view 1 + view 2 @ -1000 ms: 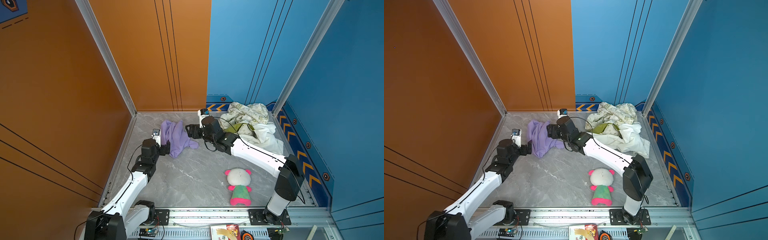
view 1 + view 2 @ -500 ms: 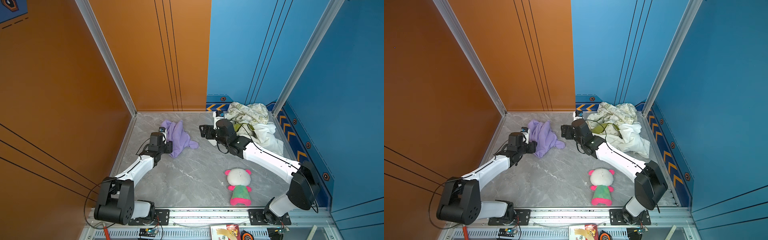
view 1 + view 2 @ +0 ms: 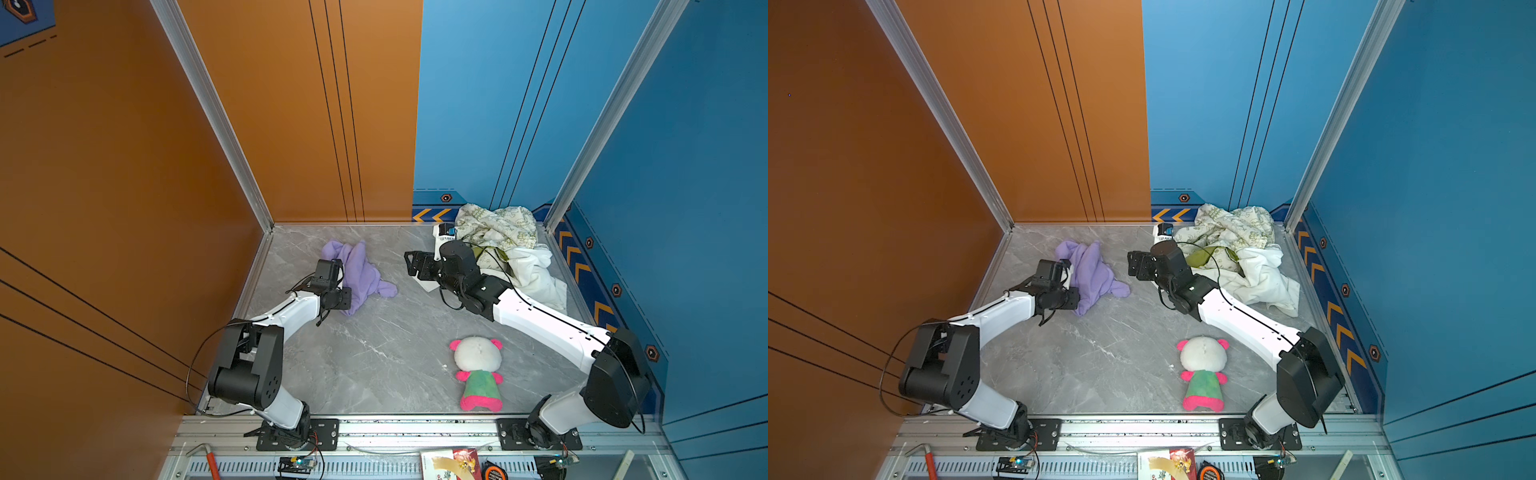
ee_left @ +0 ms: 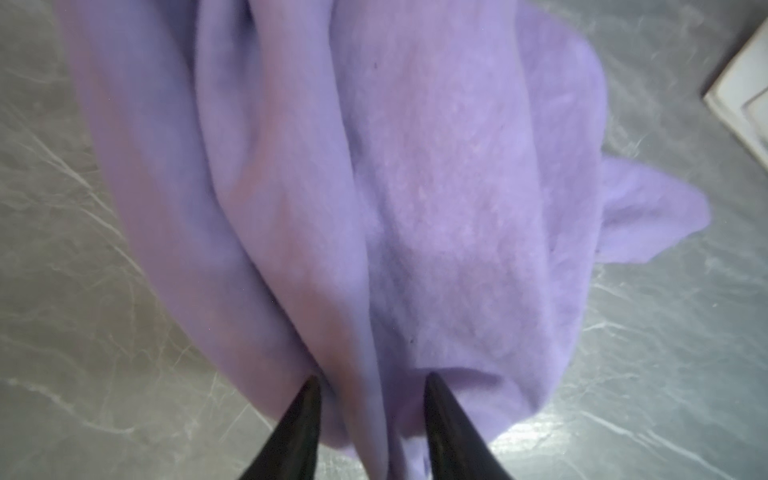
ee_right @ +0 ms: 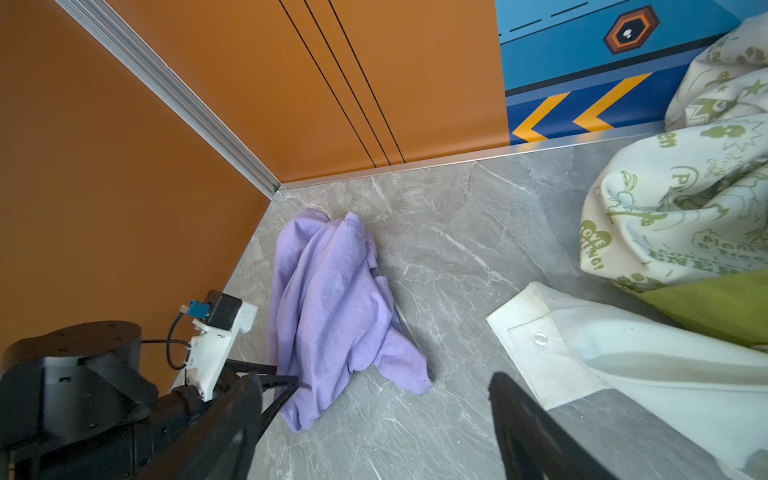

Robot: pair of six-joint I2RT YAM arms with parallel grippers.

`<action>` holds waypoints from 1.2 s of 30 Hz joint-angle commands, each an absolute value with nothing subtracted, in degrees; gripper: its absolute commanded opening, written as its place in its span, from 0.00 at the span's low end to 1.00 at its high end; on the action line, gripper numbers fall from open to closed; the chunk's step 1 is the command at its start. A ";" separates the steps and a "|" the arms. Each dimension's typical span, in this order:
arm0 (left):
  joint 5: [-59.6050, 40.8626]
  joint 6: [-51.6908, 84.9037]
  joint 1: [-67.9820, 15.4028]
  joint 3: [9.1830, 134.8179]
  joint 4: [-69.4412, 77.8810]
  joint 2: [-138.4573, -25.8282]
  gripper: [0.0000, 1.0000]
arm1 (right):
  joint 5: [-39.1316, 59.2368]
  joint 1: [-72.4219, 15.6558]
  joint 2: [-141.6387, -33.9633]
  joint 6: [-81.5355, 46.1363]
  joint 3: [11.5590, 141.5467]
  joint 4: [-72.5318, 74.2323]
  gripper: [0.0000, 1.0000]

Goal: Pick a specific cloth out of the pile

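The cloth (image 3: 362,272) lies crumpled on the tabletop (image 3: 374,357) right under the left claw (image 4: 372,380), whose tips stand narrowly apart astride a fold; whether they pinch it yet I cannot tell. The right claw (image 5: 372,378) hangs wide open and empty, the pile (image 3: 509,245) just beside it. The grasp looks in hand; next calls for a firm pinch, then a lift.
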State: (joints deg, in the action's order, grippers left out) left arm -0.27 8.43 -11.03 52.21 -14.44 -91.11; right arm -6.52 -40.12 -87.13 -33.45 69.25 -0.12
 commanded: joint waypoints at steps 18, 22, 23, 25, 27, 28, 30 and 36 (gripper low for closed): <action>6.49 12.72 -0.78 56.93 -28.97 -98.10 0.11 | -5.14 -37.80 -85.72 -35.42 66.78 2.02 0.87; 7.68 13.01 0.16 56.66 -28.87 -97.55 0.15 | -5.19 -37.73 -85.44 -35.42 66.49 2.08 0.88; 8.10 13.10 0.46 56.57 -28.75 -97.17 0.17 | -5.19 -37.63 -85.36 -35.42 66.50 2.03 0.88; 8.58 13.18 0.90 55.98 -27.77 -96.10 0.23 | -5.17 -37.53 -85.14 -35.12 66.37 2.07 0.88; 9.25 13.18 0.88 54.96 -25.87 -94.04 0.32 | -5.18 -37.39 -84.84 -34.71 66.41 1.85 0.88; 9.55 13.16 0.88 54.38 -24.83 -92.96 0.38 | -5.18 -37.35 -84.65 -34.55 66.37 1.76 0.88; 10.49 12.80 0.82 52.85 -22.26 -89.73 0.50 | -5.25 -37.17 -84.08 -33.68 66.37 1.51 0.89; 15.82 11.22 -0.24 44.34 -9.19 -76.40 0.85 | -5.74 -35.57 -80.54 -30.52 64.87 1.27 0.90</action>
State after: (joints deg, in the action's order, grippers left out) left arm 11.62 12.51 0.27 47.88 -17.54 -81.56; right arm -6.02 -36.69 -83.66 -33.04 66.32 1.30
